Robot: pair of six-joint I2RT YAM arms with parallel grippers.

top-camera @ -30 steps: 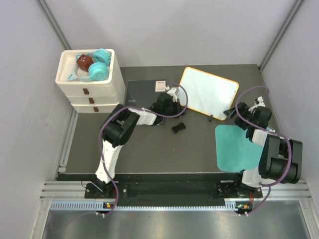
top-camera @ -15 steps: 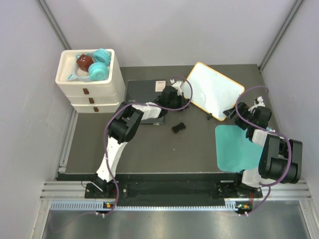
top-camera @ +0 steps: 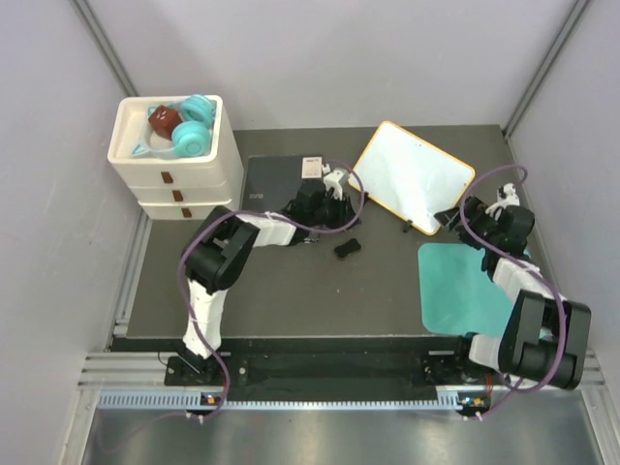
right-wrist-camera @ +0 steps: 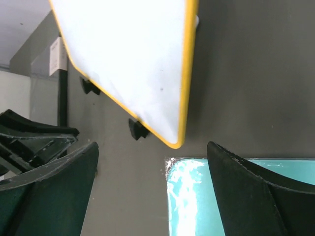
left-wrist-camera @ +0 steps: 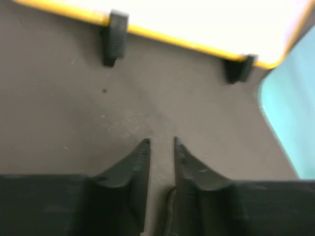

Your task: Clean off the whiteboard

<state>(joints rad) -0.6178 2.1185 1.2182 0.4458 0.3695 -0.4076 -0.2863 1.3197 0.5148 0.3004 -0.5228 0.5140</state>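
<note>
The whiteboard (top-camera: pixel 415 176) lies at the back right of the table, turned at an angle, its white face free of marks. It has a yellow rim and small black feet. My left gripper (top-camera: pixel 347 201) sits just left of its near-left edge. In the left wrist view the board's edge (left-wrist-camera: pixel 197 14) lies ahead of the gripper (left-wrist-camera: pixel 161 142), whose jaws are almost together with nothing between them. My right gripper (top-camera: pixel 455 218) is wide open and empty by the board's near corner. The right wrist view shows the board (right-wrist-camera: pixel 133 59) in front of the gripper (right-wrist-camera: pixel 152 145).
A teal mat (top-camera: pixel 460 286) lies at the right, under my right arm. A dark grey pad with a white label (top-camera: pixel 276 179) lies behind my left arm. A small black object (top-camera: pixel 347 248) lies mid-table. White drawers (top-camera: pixel 174 179) holding teal headphones stand back left.
The whiteboard has been turned; its left corner swung towards the back. My left gripper went towards the board and then drew back a little. My right gripper has barely moved.
</note>
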